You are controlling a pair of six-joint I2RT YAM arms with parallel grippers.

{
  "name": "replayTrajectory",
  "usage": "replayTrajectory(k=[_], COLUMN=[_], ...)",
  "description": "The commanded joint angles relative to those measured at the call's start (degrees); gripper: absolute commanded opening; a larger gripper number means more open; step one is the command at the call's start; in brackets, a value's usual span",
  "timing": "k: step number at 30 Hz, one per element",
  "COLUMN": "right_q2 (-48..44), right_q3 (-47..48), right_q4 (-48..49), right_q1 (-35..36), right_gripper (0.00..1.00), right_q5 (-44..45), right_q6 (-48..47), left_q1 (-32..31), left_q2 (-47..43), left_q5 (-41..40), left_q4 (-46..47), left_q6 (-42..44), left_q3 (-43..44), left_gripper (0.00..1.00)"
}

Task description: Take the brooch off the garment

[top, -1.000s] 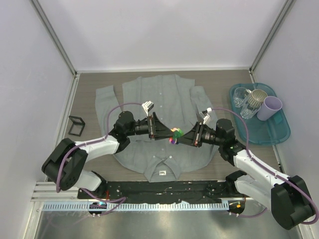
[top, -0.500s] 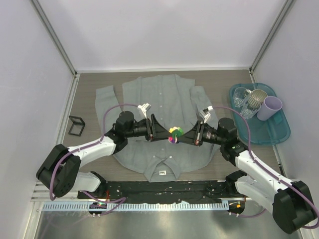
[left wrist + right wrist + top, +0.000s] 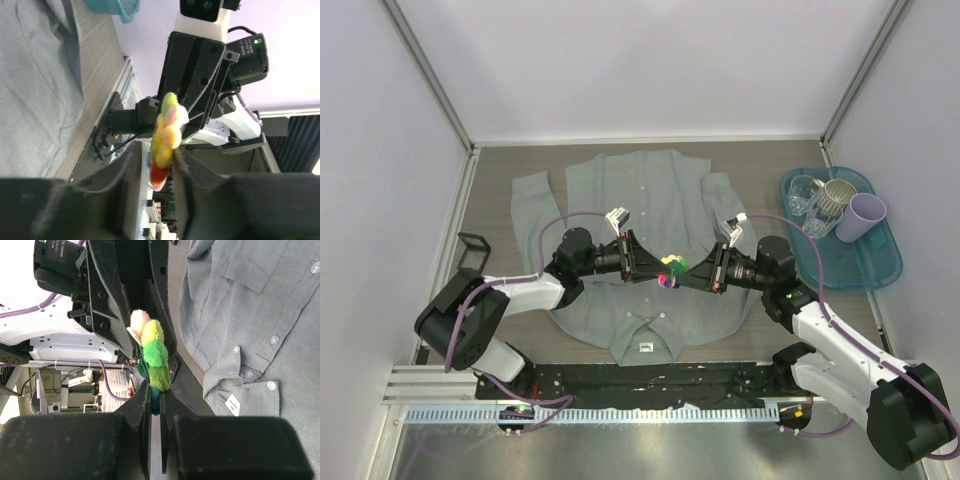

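The rainbow brooch (image 3: 670,270) hangs in the air between my two grippers, above the lower front of the grey shirt (image 3: 630,190), which lies flat on the table. My right gripper (image 3: 687,275) is shut on the brooch's green and blue petals (image 3: 152,352). My left gripper (image 3: 654,270) faces it from the left. Its jaws stand a little apart around the brooch's yellow and red edge (image 3: 165,135), with a gap on one side. The shirt also shows in the left wrist view (image 3: 35,75). In the right wrist view the shirt (image 3: 260,305) shows its collar label.
A teal tray (image 3: 882,280) at the right holds two glass cups, a mug and a lilac cup. A small black frame stand (image 3: 472,252) sits on the table left of the shirt. Enclosure walls close in on the left, right and back.
My left gripper has rolled and edged right onto the brooch, and its elbow has shifted. The right gripper and the brooch have stayed almost in place.
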Motion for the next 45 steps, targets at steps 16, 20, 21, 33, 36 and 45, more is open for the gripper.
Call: replayTrajectory(k=[16,20,21,33,36,45], right_q2=[-3.9,-4.4,-4.0,-0.8,0.5,1.4], right_q3=[3.0,2.8,2.7,3.3,3.6,4.0], right_q4=[-5.8,-5.9,-5.9,-4.5,-4.8,-5.0], right_q1=[0.4,0.4,0.4,3.7,5.6,6.7], right_gripper=[0.41,0.52,0.53,0.62,0.63,0.61], right_q5=[3.8,3.7,3.6,3.8,5.5,7.9], right_q6=[-4.5,-5.2,-5.4,-7.2,-7.8,-8.4], left_q1=[-0.1,-0.1,-0.1,-0.2,-0.2,-0.2], left_q2=[9.2,8.1,7.9,6.3,6.3,6.1], left_q5=[-1.5,-2.6,-2.6,-3.6,-3.5,-3.5], left_q4=[26.1,23.5,22.9,18.2,18.0,17.6], left_q6=[-13.7,-12.5,-12.2,-10.6,-10.5,-10.2], left_q3=[-3.5,-3.9,-3.8,-4.0,-3.8,-3.9], left_gripper=[0.00,0.00,0.00,0.00,0.00,0.00])
